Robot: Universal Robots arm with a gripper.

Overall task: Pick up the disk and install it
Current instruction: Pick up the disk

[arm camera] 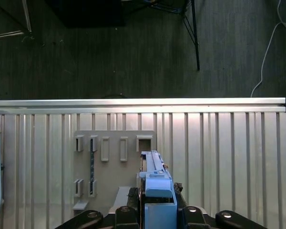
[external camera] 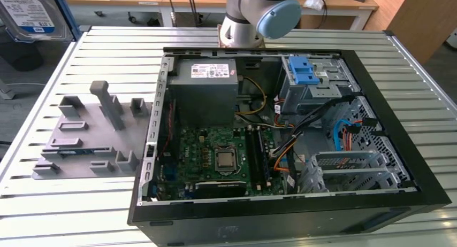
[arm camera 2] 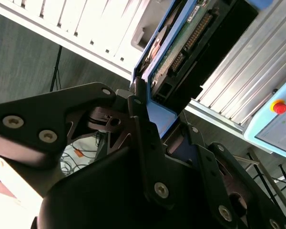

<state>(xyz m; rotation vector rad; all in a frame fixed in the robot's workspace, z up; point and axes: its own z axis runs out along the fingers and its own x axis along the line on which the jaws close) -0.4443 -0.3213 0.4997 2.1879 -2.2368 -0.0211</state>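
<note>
one white-and-blue label covers the face of the disk (external camera: 27, 14) at the exterior view's upper left corner; its print is too small to tell. a white sticker (external camera: 211, 70) sits on the grey box (external camera: 203, 100) inside the case (external camera: 400, 124). in the first wrist view the gripper (arm camera: 156, 199) is clamped on the disk's blue-bracketed edge, and the disk stands on edge between the jaws, apart from the rack (arm camera: 114, 138).

Exterior view: high, angled down over open case (external camera: 286, 209). First wrist view: overhead; shares grey rack (external camera: 85, 137).
</note>
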